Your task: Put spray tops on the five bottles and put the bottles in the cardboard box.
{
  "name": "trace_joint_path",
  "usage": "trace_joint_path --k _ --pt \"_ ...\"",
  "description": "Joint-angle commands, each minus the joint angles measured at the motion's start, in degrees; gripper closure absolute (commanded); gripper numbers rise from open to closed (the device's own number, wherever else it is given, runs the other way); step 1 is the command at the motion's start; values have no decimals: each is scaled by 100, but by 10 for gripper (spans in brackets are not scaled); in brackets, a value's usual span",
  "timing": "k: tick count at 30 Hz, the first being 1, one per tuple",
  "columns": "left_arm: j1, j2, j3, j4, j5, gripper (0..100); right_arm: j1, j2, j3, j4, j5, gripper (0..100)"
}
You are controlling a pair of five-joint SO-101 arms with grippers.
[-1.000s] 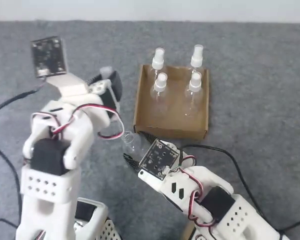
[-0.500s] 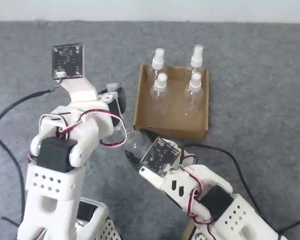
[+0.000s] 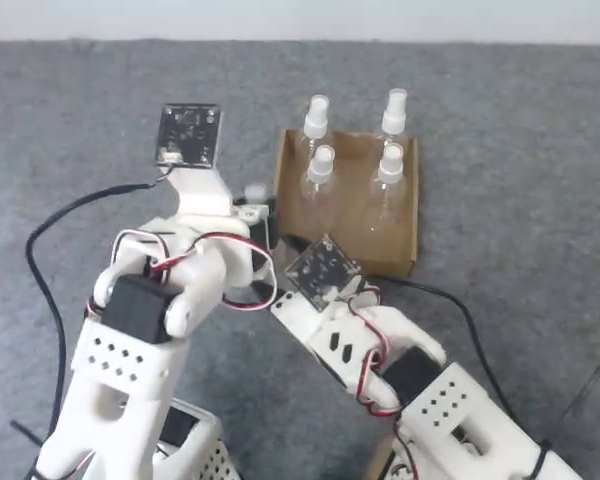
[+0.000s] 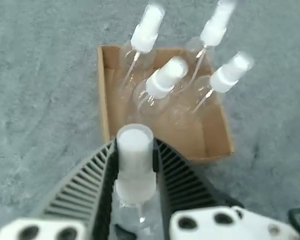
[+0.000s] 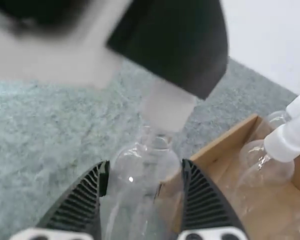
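High view, looking down: cardboard box (image 3: 280,215) at 1 o'clock from centre, with four capped bottles (image 3: 321,170) upright inside, two by two. Just off the box's 9 o'clock wall, a white spray top (image 3: 251,190), partly hidden by arm parts. Left wrist view: left gripper (image 4: 135,146) clamped on that spray top, held upright, with only a clear blur beneath it. Right wrist view: right gripper (image 5: 142,166) closed around the fifth bottle (image 5: 140,175), clear, uncapped and cut off below. Spray top directly above the bottle's neck; touching or apart, cannot tell through the blur.
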Motion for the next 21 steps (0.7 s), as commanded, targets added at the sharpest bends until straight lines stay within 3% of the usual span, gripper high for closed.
trace_joint_path --k 1,12,17,21 --pt "-53 -97 171 -44 -598 988 84 4 -132 -180 -35 993" --pt "-44 -97 391 -26 -1125 984 242 -796 9 -242 -88 993" --pt "-44 -730 505 -44 -1108 880 470 -1235 589 -1077 -132 993" --pt "-70 -1415 936 -246 -1108 857 453 -1121 730 -1420 -378 993"
